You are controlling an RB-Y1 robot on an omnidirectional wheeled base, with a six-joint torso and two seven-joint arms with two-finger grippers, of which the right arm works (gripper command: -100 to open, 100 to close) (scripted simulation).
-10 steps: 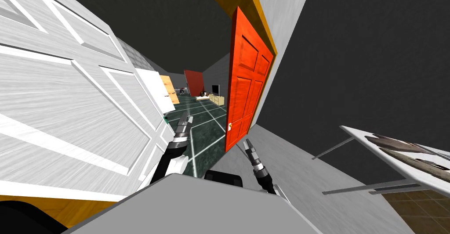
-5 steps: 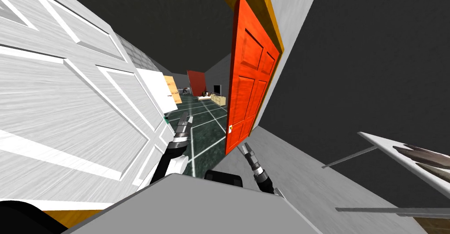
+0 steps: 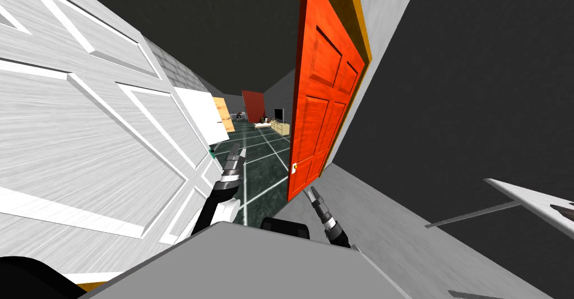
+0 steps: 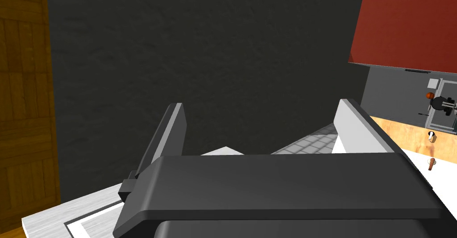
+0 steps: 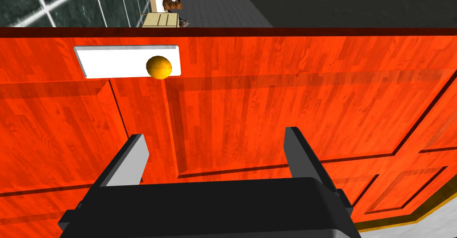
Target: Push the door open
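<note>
**Right gripper at orange door, fingers wide**

The door [image 3: 322, 105], orange and panelled, stood ajar in its yellow-wood frame [image 3: 359, 26] on the right of the hallway. A round yellow knob [image 5: 159, 67] sat on a white plate [image 5: 111, 61] near the door's free edge. The right gripper [image 5: 214, 135] pointed at the door's face near the knob. Its fingers were wide apart and held nothing; contact could not be determined. The left gripper [image 4: 261, 105], likewise wide and empty, hung near a white door [image 3: 101, 133] opposite. The floor [image 3: 263, 166] was dark green tile with pale joints. A red panel [image 3: 255, 105] stood at the hallway's far end.
</note>
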